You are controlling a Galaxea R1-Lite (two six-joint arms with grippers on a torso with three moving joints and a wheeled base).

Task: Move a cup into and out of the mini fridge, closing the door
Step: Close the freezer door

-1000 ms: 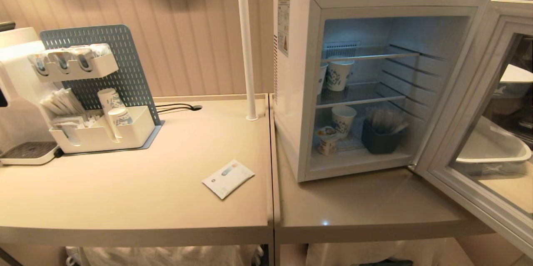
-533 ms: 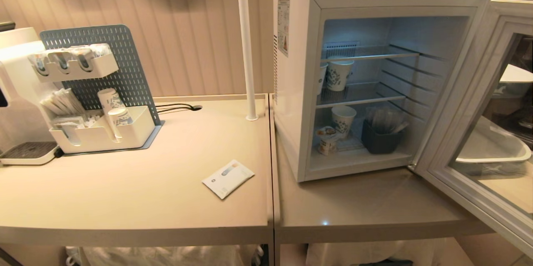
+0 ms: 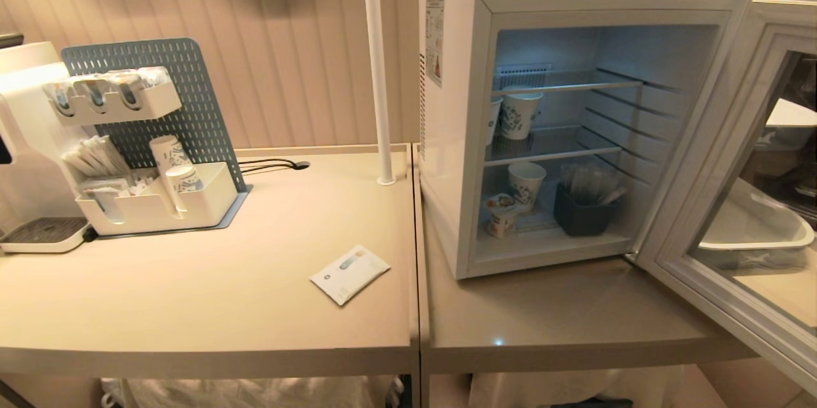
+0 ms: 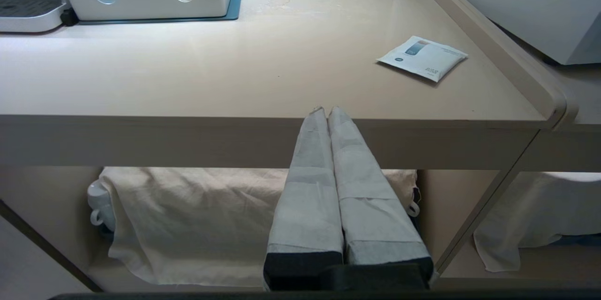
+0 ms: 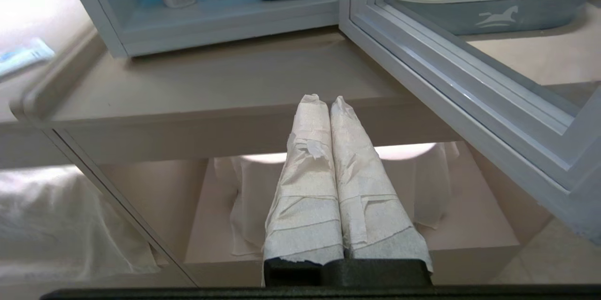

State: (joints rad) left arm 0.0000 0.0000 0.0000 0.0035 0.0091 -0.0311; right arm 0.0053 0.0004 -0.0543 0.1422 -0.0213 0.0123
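- standing on the floor of the mini fridge (image 3: 456, 140), near its front left corner, is the cup (image 3: 502, 215), upright with its foil lid on.
- just behind the cup inside the fridge stands a paper cup (image 3: 526, 183), and beside that a dark bin (image 3: 582, 216) holding pale sticks; two more paper cups sit on the wire shelf (image 3: 552, 149) above.
- the door (image 3: 721, 159) of the fridge stands swung wide open at the fridge's right side, its glass window showing a white tray (image 3: 759, 229) behind it.
- the left gripper (image 4: 327, 111) sits low in front of the table edge left of the fridge, its taped fingers pressed together with nothing between them.
- the right gripper (image 5: 324, 100) sits low before the table edge in front of the fridge, fingers likewise pressed together and empty.
- a flat white packet (image 3: 349, 273) lies on the table left of the fridge.
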